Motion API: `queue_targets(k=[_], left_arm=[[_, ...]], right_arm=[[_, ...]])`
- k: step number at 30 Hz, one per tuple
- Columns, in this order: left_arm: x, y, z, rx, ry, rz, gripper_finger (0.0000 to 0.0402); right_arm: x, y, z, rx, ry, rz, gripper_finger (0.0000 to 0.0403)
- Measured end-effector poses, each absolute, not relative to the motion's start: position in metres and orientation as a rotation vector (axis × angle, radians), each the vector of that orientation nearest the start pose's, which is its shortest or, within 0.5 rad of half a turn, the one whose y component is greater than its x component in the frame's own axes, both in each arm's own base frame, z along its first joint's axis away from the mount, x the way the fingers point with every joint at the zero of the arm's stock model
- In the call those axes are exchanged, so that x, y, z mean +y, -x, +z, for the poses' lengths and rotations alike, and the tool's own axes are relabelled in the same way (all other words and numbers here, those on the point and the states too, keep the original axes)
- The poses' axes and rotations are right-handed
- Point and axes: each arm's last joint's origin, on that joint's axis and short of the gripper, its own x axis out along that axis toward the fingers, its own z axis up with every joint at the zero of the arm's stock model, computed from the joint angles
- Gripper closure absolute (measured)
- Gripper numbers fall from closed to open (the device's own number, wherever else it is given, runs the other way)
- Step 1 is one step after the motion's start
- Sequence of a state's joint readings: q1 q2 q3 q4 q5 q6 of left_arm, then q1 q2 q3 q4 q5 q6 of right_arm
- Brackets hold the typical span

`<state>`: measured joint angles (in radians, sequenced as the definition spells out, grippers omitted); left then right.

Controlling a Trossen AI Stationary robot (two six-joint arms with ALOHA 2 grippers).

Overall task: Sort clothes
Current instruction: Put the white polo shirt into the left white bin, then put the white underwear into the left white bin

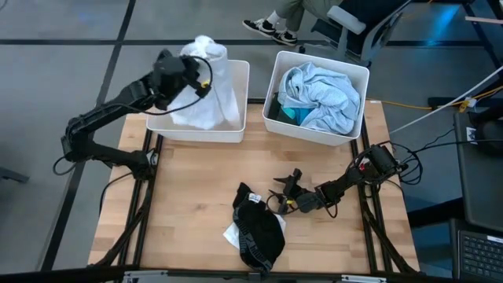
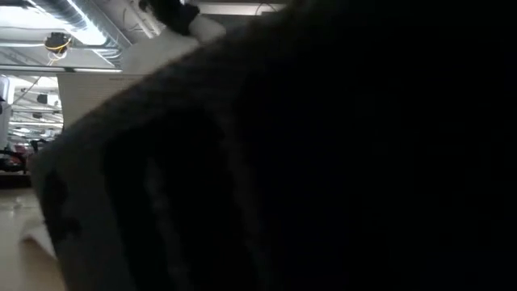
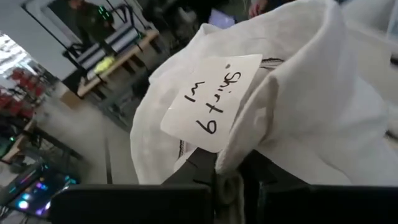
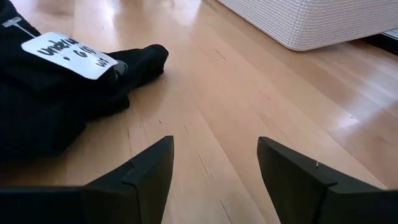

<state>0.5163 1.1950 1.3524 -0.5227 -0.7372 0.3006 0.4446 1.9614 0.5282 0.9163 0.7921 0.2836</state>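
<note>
Overhead, table-level, two wrist close-ups

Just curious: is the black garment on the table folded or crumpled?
Crumpled: the black garment lies bunched in a loose heap on a white item on the table, outside both bins.

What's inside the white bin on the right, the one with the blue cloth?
A crumpled pale blue garment fills most of the right bin, with a bit of teal fabric showing at its edge beside it. Whatever lies beneath them is covered.

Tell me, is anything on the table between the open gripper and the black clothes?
No, just bare wood. The right wrist view shows the right gripper open, with empty table up to the black garment.
</note>
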Motion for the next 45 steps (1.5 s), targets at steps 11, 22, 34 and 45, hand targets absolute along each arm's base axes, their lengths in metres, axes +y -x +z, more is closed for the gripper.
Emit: queue_targets(k=[11,22,34,45], left_arm=[[0.142,-0.207,0.332,0.700,-0.243,1.161,0.0376],[0.140,-0.203,0.278,0.807,-0.229,1.123,0.0375],[0.141,-0.204,0.277,0.755,-0.199,1.142,0.0324],[0.135,-0.204,0.313,0.704,-0.094,1.135,0.0217]], right_arm=[[0.106,-0.271,0.070,0.370,0.025,-0.395,0.0171],[0.106,-0.271,0.070,0.370,0.025,-0.395,0.0171],[0.106,-0.271,0.070,0.370,0.025,-0.395,0.0171],[0.106,-0.271,0.070,0.370,0.025,-0.395,0.0171]])
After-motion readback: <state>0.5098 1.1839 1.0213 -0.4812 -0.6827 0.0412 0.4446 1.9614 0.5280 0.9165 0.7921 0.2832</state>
